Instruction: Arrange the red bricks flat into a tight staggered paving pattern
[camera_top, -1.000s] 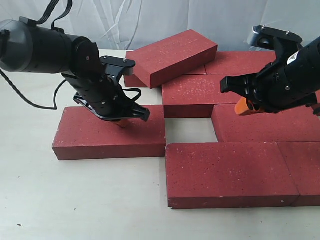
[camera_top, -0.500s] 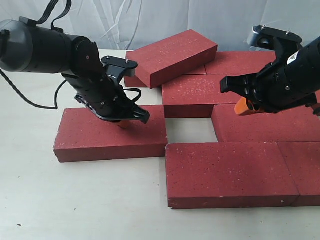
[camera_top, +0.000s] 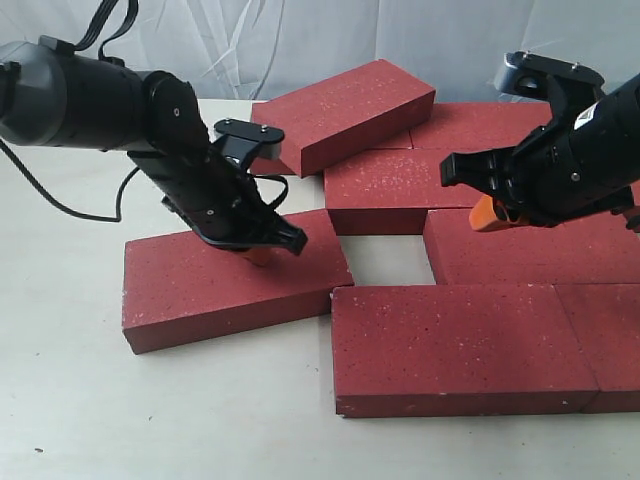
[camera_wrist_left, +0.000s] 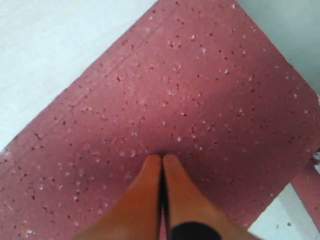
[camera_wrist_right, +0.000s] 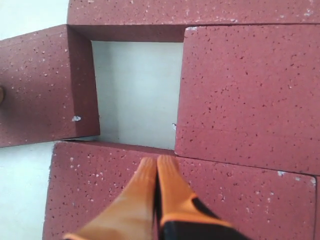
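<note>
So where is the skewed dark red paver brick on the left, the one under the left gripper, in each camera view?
Exterior: skewed dark red paver brick, lower left, under the left gripper.
Left wrist: fills most of the picture.
Right wrist: at the picture's left edge.
Shared landmark: the bare square gap beside it, clear in exterior and right wrist.

I log my left arm (camera_top: 90, 95) reaching in from the far left, wrist bent steeply downward. The left gripper (camera_top: 258, 254) has its orange fingers (camera_wrist_left: 147, 200) pressed together. My right arm (camera_top: 580, 160) enters from the right and sits higher. The right gripper (camera_top: 487, 213) is likewise closed, tips angled down and left.
</note>
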